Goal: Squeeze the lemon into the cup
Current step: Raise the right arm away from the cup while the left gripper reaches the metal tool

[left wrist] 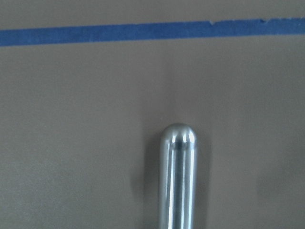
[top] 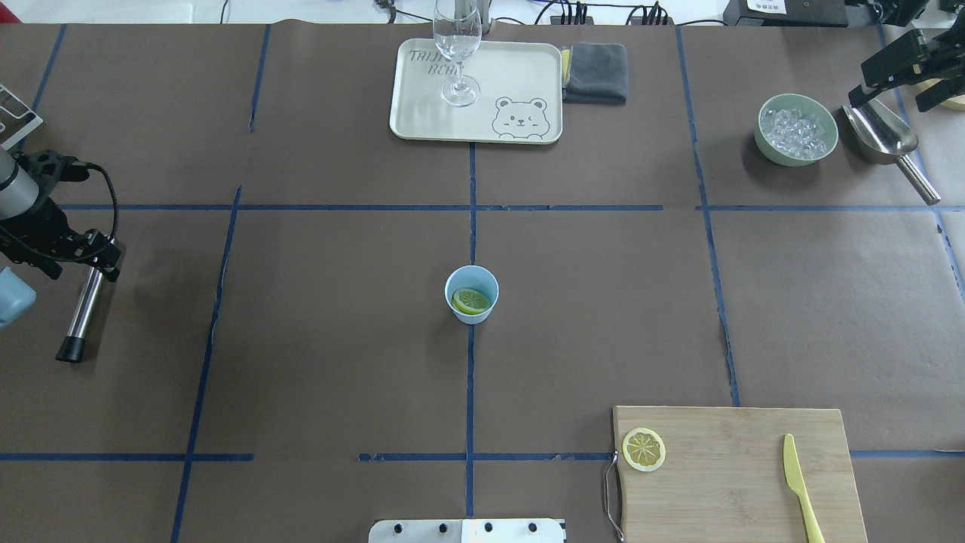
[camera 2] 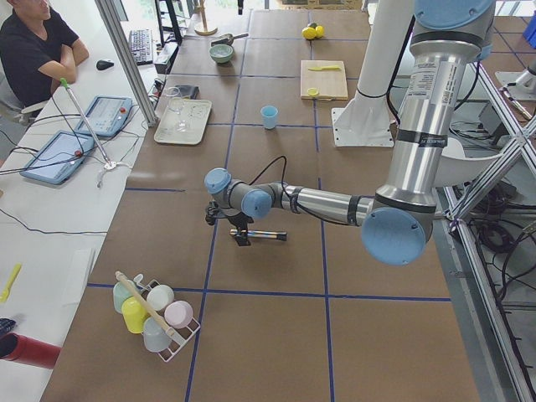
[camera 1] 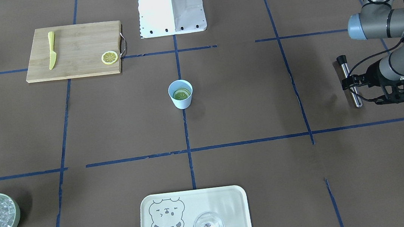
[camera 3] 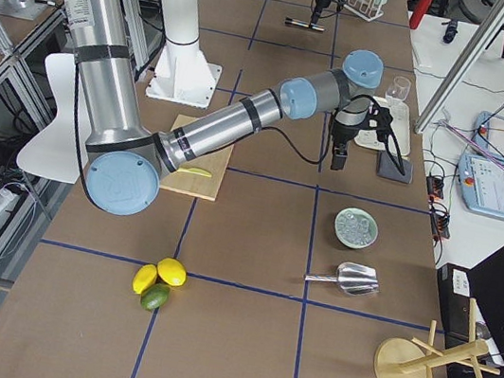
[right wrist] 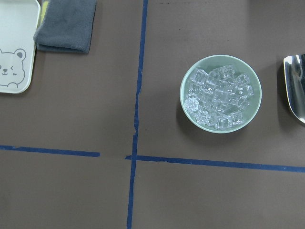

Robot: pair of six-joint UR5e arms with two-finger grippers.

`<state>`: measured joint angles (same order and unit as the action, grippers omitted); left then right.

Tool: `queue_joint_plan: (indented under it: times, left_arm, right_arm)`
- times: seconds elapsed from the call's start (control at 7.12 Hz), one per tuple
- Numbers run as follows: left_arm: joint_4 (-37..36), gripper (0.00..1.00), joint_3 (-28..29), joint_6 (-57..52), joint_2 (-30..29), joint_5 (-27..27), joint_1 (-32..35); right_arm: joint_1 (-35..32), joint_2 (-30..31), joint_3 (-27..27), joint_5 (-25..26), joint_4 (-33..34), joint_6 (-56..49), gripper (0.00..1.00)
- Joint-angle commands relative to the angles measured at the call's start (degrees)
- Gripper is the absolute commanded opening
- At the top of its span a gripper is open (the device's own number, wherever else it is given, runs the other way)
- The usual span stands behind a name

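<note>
The pale blue cup [top: 471, 294] stands upright at the table's middle, also in the front view [camera 1: 180, 94]. A lime slice [top: 471, 302] lies inside it. A lemon slice [top: 643, 449] lies on the wooden cutting board [top: 739, 490]. My left gripper [top: 102, 256] is far to the left, low over one end of a steel rod [top: 81, 309] that lies on the table; the jaws are open and do not grip it. My right gripper [top: 889, 98] hangs open and empty at the far right, above the steel scoop [top: 882, 136].
A pale green bowl of ice [top: 798, 130] sits beside the scoop. A cream tray [top: 422, 113] with a clear glass [top: 457, 53] and a grey cloth [top: 595, 72] are at the far edge. A yellow knife [top: 799, 483] lies on the board.
</note>
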<state>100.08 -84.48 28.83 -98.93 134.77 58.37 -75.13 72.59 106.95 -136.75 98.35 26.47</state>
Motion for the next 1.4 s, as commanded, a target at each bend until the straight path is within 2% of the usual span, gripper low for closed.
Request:
queue_joint_plan:
  times: [0.0, 0.14, 0.7, 0.98, 1.26]
  left_arm:
    - [0.1, 0.99, 0.3, 0.0, -0.2, 0.0, -0.2]
    - [0.1, 0.87, 0.3, 0.0, -0.2, 0.0, -0.1]
    - [-0.1, 0.00, 0.0, 0.4, -0.2, 0.0, -0.5]
    - [-0.3, 0.00, -2.2, 0.1, 0.1, -0.3, -0.5]
    - [-0.7, 0.00, -9.1, 0.0, 0.6, -1.5, 2.9]
  right_arm:
    - [0.0, -0.1, 0.2, 0.0, 0.0, 0.0, 1.00]
    - [0.0, 0.0, 0.2, 0.0, 0.0, 0.0, 1.00]
    - [0.0, -0.1, 0.4, 0.0, 0.0, 0.1, 1.00]
    - [0.0, 0.0, 0.4, -0.2, 0.0, 0.1, 1.00]
    - [0.0, 0.0, 0.4, -0.3, 0.0, 0.2, 1.00]
